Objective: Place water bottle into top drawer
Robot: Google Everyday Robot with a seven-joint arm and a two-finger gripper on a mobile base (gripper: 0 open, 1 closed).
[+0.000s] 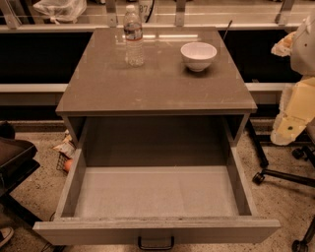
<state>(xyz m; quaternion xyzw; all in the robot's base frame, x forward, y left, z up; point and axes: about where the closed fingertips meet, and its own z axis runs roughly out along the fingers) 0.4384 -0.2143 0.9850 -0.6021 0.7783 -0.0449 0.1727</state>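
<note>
Closest thing at the bottom of the frame is the top drawer, pulled all the way out. Its front panel runs along the bottom edge with a dark handle in the middle. Inside it's just a flat grey bottom and tall side walls, nothing in it yet.

Above that is the flat brown top of the cabinet, a bit shiny with some light glare near the back. The water bottle is on it, back near the far edge and a little left of centre, standing upright with its white cap on. So it's on the top, not in the drawer. A white bowl sits to its right, well apart from it and a touch nearer to the camera. The bottle is clearly taller than the bowl.

The gripper is only partly in the shot as far as I can see, but it's released. All that shows is a pale yellow and white chunk of it hanging at the right edge, off to the side of the cabinet and touching nothing on it.

Lower right there's a chair base with wheels on the speckled floor. At the far upper left a plastic bag sits behind a rail
</note>
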